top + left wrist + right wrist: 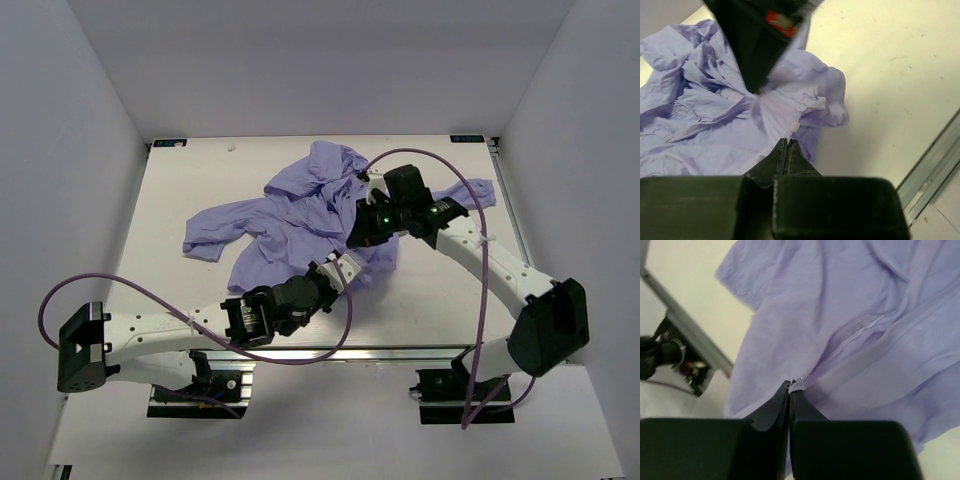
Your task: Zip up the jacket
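Clearly the black left gripper point(788, 143) is pressed together on the near hem of the soft lavender-purple hooded fabric jacket point(290, 215). It holds the bottom end of the jacket's pale front zipper point(774, 114), beside a small white end piece point(795, 126). Just up the jacket's zipper line, the black right gripper point(790, 386) is likewise clamped on the zipper edge, probably at the slider, though the wrist view does not settle that. Between the two, the zipper strip is drawn taut. Beyond them the jacket is crumpled, with sleeves and hood spread over the white worktop point(180, 180) beneath it. By my judgement the zipping has barely begun: the bottom end is braced, and nearly the whole track toward the jacket's collar is left to close.
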Robot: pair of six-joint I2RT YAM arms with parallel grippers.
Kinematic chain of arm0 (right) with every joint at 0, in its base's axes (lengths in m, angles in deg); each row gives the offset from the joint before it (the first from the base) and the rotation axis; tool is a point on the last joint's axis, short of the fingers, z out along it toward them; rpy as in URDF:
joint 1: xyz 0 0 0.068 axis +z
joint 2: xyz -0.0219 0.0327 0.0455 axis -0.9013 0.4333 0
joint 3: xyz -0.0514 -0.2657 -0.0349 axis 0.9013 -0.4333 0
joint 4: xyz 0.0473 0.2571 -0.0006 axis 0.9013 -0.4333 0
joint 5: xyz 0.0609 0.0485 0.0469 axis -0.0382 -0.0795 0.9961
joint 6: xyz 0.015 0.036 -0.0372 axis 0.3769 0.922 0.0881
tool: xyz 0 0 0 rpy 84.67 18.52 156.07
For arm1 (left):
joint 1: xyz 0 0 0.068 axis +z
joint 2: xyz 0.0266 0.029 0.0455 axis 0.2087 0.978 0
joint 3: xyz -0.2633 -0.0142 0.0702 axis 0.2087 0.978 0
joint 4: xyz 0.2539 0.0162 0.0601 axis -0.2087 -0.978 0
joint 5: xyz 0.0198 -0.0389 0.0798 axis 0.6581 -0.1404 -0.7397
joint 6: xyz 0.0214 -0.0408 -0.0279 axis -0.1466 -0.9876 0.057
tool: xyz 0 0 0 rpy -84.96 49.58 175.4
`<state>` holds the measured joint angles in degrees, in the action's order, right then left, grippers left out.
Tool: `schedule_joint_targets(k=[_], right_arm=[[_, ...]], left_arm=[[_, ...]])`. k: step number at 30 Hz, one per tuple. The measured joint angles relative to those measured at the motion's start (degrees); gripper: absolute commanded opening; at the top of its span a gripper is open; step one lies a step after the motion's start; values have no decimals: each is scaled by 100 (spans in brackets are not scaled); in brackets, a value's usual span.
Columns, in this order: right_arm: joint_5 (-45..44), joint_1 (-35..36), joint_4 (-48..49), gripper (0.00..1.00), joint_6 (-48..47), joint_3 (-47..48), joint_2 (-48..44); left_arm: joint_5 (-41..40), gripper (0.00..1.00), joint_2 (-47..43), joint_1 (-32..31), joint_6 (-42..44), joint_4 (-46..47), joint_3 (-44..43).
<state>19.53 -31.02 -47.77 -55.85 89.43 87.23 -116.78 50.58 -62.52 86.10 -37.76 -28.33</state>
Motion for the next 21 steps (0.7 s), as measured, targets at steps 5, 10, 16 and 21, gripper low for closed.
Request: schedule_joint_targets(k=[5, 10, 16, 21], right_arm=[[-264, -367, 293, 0, -282, 636, 1021], [-243, -944, 673, 0, -424, 2247, 2802], [-391, -1375, 1410, 0, -422, 4406, 4815], [-898, -1635, 2704, 0, -76, 5027, 5683]], left_arm=[[374, 0, -2, 11, -157, -203, 0], [938, 0, 0, 35, -680, -326, 48], [1582, 0, 267, 44, -1303, -498, 264], [2100, 0, 531, 42, -1683, -577, 505]])
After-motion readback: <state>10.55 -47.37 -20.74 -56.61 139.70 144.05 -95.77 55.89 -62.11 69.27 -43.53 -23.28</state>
